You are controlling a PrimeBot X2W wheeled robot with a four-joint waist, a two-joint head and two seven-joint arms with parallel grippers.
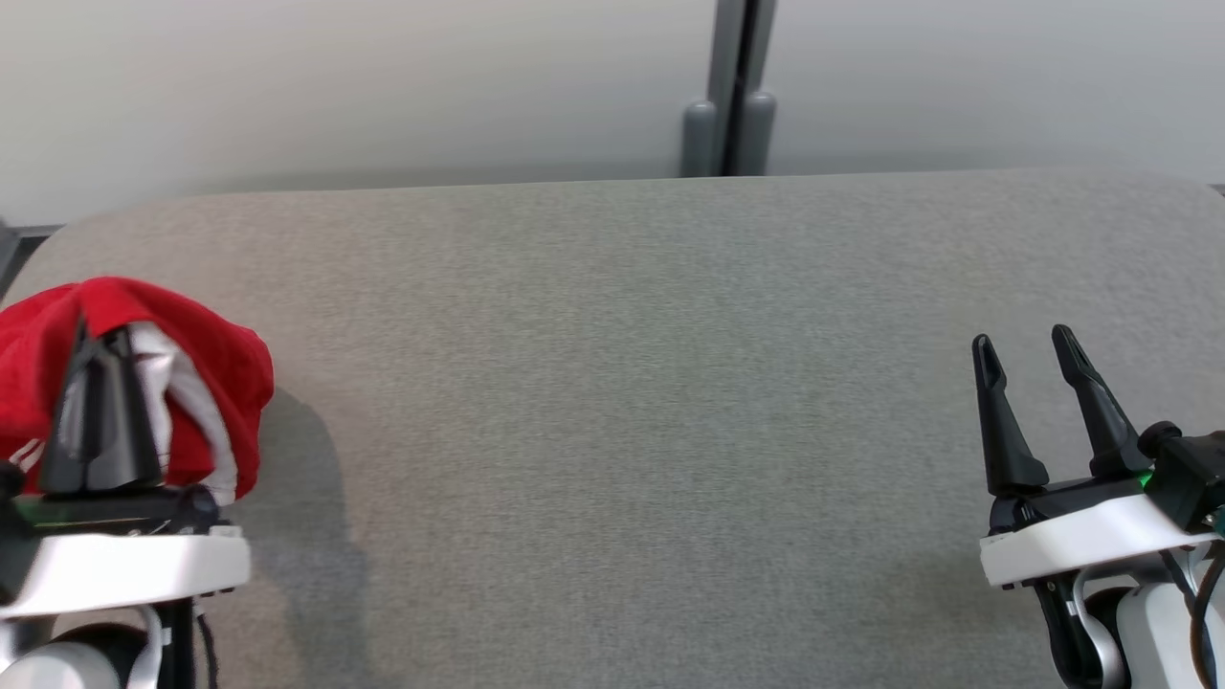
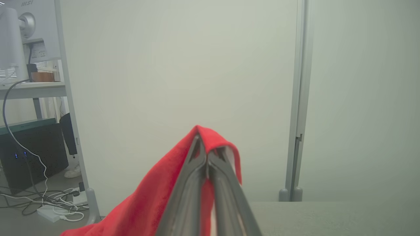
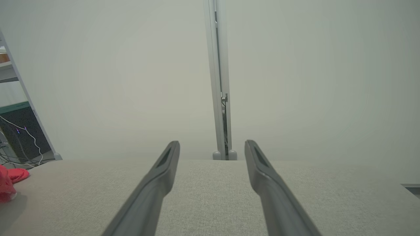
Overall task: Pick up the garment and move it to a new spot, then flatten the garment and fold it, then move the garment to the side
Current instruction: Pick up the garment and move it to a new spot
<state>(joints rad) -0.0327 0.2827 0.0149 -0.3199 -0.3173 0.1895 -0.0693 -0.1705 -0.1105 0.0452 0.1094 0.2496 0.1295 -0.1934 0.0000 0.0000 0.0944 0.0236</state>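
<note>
Head view, nearest stuff first: the left gripper (image 1: 100,335) is at the left edge of the desk (image 1: 612,383), both dark fingers pinched tight together on the garment (image 1: 215,364). That's a bunched-up wad of red cloth with some white showing, draped over the fingertips and throwing a shadow on the grey surface to its right. Can't tell if any of it touches the desk. From the left wrist view the red fabric caps the closed tips and hangs away down-left.

Over at the desk's right edge, the right gripper (image 1: 1022,340) has its fingers spread wide apart with nothing between them, just bare grey fabric underneath.

Middle of the desk is plain grey all the way to the far edge. Behind that edge there's a pale wall of panels (image 1: 335,86) with a grey post (image 1: 732,96) at the joint. Off past the left side, the left wrist view catches a black box (image 2: 29,154) and tangled cables (image 2: 49,203) on the floor.
</note>
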